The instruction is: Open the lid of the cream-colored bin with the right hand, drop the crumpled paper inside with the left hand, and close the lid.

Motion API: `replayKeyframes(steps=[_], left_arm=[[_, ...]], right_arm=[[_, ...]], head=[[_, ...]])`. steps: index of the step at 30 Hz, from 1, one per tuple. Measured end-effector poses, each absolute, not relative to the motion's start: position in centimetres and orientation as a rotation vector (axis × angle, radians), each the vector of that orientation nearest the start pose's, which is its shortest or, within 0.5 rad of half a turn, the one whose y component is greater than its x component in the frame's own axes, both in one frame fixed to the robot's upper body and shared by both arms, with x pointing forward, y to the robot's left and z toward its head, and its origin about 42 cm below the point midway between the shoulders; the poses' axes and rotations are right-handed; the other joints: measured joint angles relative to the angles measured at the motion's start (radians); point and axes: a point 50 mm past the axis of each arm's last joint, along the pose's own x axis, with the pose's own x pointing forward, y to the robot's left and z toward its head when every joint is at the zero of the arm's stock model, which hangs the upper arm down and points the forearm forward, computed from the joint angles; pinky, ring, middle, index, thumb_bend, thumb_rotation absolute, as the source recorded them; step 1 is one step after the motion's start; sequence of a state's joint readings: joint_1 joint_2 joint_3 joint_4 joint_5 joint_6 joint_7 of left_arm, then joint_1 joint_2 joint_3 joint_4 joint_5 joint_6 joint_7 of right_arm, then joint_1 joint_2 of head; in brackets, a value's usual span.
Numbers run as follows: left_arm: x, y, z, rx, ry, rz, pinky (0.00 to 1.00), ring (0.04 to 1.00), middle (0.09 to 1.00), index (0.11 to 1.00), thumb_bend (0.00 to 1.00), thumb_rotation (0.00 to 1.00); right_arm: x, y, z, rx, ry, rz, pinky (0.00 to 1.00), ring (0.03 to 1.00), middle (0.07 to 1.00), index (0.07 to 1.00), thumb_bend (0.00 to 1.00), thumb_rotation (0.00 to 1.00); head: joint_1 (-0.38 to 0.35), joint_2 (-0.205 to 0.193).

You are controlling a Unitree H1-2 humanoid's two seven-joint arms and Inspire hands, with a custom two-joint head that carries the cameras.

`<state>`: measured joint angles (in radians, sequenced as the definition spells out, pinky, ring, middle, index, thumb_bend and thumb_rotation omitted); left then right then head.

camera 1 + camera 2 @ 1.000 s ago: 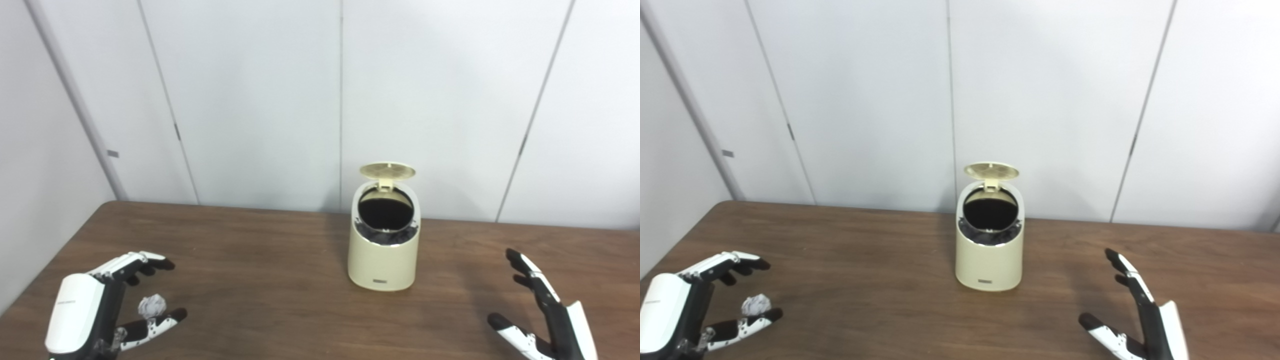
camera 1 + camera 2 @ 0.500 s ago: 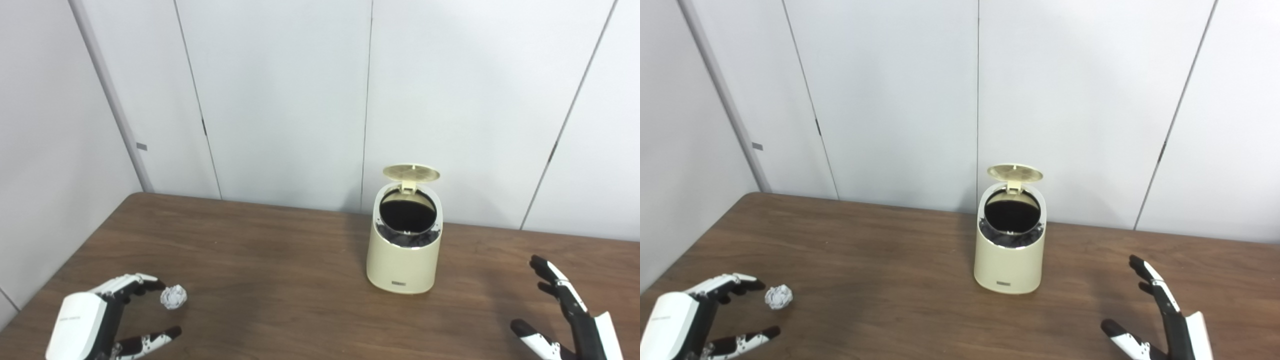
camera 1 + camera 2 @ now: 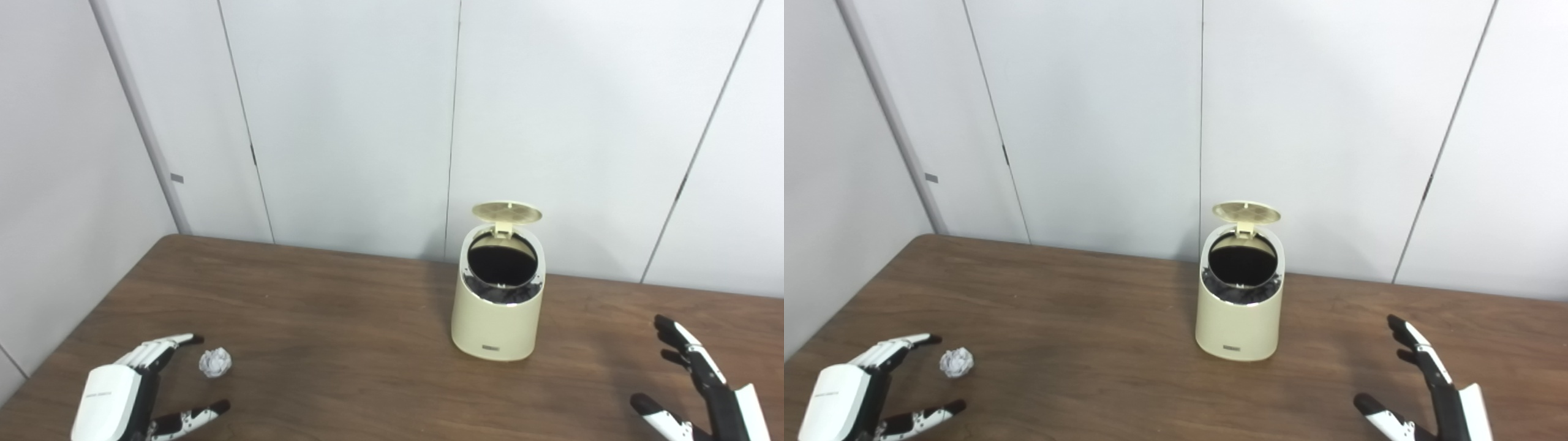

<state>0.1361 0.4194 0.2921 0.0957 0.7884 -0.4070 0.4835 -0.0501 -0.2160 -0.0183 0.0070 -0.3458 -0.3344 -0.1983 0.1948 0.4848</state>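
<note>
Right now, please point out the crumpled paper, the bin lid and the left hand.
crumpled paper (image 3: 215, 362), left eye view, middle of the ball
bin lid (image 3: 507, 212), left eye view, ribbed underside
left hand (image 3: 842, 395), right eye view, white back

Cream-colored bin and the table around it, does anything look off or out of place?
The cream-colored bin stands upright with its round lid up. The small crumpled white paper ball lies loose on the brown wooden table, beside the open left hand, not inside.
</note>
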Motion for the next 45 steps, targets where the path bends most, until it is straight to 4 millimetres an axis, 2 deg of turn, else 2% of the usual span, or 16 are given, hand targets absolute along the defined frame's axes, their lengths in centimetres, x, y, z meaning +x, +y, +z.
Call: replayKeyframes(steps=[6,10,14,18,22,26,28,31,37,40,43,45], left_arm=[[22.5,42.3,13.6,1.190,-0.416,0.458,0.67,0.764,0.801,0.790,0.93,0.32],[22.9,42.3,13.5,1.197,-0.423,0.464,0.66,0.767,0.810,0.803,0.92,0.33],[23.5,42.2,13.5,1.201,-0.421,0.452,0.64,0.748,0.784,0.785,0.93,0.32],[24.1,41.9,13.3,1.204,-0.372,0.441,0.55,0.674,0.740,0.731,0.93,0.38],[25.2,41.8,13.1,1.187,-0.308,0.424,0.53,0.641,0.698,0.676,0.95,0.30],[26.6,41.7,12.8,1.162,-0.287,0.403,0.53,0.637,0.694,0.670,0.97,0.20],[27.4,41.8,12.7,1.149,-0.279,0.396,0.53,0.644,0.698,0.673,0.96,0.24],[28.2,42.0,12.6,1.137,-0.264,0.390,0.54,0.646,0.692,0.669,0.96,0.23],[29.5,42.8,12.2,1.144,-0.223,0.397,0.55,0.649,0.689,0.668,0.96,0.16],[30.0,43.4,11.9,1.147,-0.205,0.400,0.56,0.656,0.695,0.677,0.95,0.22],[30.0,43.6,11.9,1.149,-0.197,0.397,0.57,0.662,0.700,0.679,0.95,0.23],[29.9,43.5,11.9,1.151,-0.197,0.396,0.56,0.656,0.695,0.672,0.96,0.16]], right_arm=[[29.5,-28.1,14.0,-0.522,-0.421,-0.117,0.79,0.858,0.858,0.858,0.79,0.75],[29.5,-28.2,14.1,-0.524,-0.421,-0.118,0.78,0.854,0.857,0.857,0.79,0.77],[29.5,-28.3,14.1,-0.528,-0.420,-0.117,0.79,0.859,0.860,0.859,0.79,0.76],[29.5,-28.4,14.1,-0.530,-0.419,-0.117,0.78,0.857,0.863,0.856,0.78,0.75],[29.5,-28.5,14.0,-0.534,-0.413,-0.110,0.78,0.855,0.864,0.856,0.77,0.74],[29.5,-28.5,14.0,-0.536,-0.410,-0.102,0.79,0.856,0.862,0.853,0.75,0.74],[29.4,-28.5,14.1,-0.537,-0.409,-0.102,0.79,0.857,0.863,0.853,0.76,0.74],[29.4,-28.6,14.1,-0.539,-0.405,-0.102,0.78,0.853,0.860,0.851,0.79,0.75],[29.2,-28.7,14.2,-0.540,-0.405,-0.105,0.77,0.850,0.855,0.848,0.78,0.74],[29.1,-28.8,14.2,-0.541,-0.404,-0.108,0.76,0.845,0.854,0.850,0.76,0.72],[29.0,-29.0,14.3,-0.544,-0.405,-0.112,0.75,0.839,0.850,0.844,0.77,0.73],[28.9,-29.0,14.3,-0.547,-0.405,-0.114,0.75,0.839,0.852,0.844,0.77,0.74]], head=[[0.011,-0.003],[0.017,-0.003],[0.025,-0.002],[0.023,-0.002],[0.023,-0.002],[0.022,-0.002],[0.018,-0.002],[0.018,0.000],[0.017,0.005],[0.020,0.006],[0.022,0.006],[0.022,0.008]])
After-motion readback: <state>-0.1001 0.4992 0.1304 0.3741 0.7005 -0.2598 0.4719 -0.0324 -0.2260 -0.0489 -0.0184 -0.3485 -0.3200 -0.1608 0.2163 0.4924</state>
